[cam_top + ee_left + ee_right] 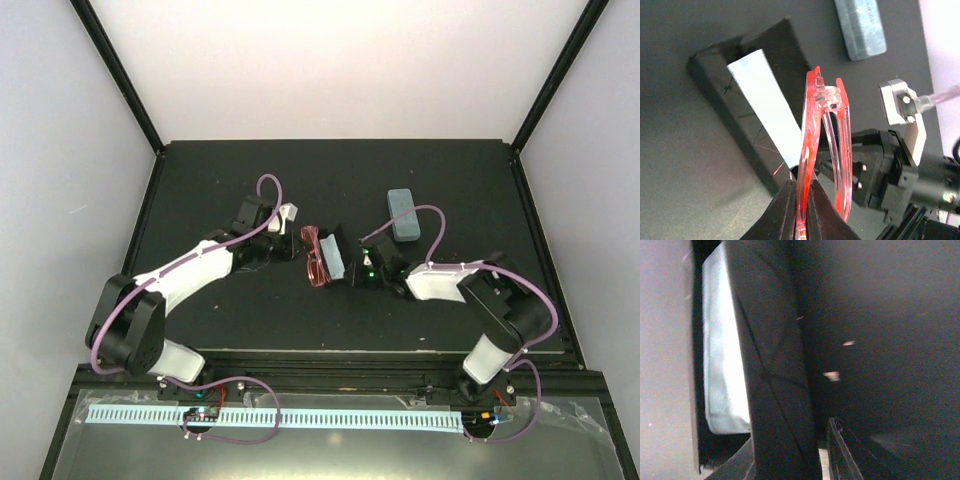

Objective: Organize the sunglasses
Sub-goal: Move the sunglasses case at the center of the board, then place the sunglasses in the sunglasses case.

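Observation:
The red sunglasses [318, 258] are folded and held upright above the table. My left gripper [298, 250] is shut on their front frame [812, 150], with the arms standing beside my fingers [802, 202]. Just right of them lies an open black case [336, 256] with a light blue cloth [765, 107] inside it. My right gripper [352, 268] is part open around one wall of this case [775, 370], which stands between its two fingers [790, 462]. The cloth [722, 355] shows to the left of that wall.
A closed pale blue case [403, 213] lies on the black mat behind the right gripper, and it also shows at the top of the left wrist view [860, 27]. The right arm's black wrist body [890, 175] sits close to the right of the red sunglasses.

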Action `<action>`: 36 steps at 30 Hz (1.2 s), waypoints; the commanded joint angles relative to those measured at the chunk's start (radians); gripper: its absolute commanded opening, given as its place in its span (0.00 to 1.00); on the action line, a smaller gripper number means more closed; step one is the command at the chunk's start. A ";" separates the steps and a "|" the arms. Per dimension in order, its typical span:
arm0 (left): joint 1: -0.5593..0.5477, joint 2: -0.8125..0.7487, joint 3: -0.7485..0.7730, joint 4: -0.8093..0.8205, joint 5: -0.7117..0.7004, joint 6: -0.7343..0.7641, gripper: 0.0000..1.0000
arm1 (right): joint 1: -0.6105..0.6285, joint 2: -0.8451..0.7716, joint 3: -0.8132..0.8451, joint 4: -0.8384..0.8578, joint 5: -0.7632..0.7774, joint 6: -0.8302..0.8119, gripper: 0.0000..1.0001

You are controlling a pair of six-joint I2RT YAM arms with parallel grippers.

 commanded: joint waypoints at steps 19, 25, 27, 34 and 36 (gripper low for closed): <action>-0.054 0.207 0.372 -0.399 -0.173 -0.051 0.02 | 0.075 -0.390 -0.148 -0.223 0.127 -0.089 0.46; -0.080 0.231 0.432 -0.452 -0.223 -0.060 0.02 | 0.074 -0.504 -0.073 -0.230 0.017 -0.201 0.46; -0.087 0.236 0.445 -0.460 -0.228 -0.063 0.02 | 0.075 -0.494 -0.045 -0.206 -0.026 -0.215 0.47; -0.112 0.257 0.467 -0.474 -0.228 -0.074 0.01 | 0.093 -0.273 0.164 -0.211 -0.030 -0.221 0.48; -0.118 0.261 0.466 -0.469 -0.226 -0.078 0.02 | 0.105 -0.215 0.217 -0.235 -0.014 -0.228 0.48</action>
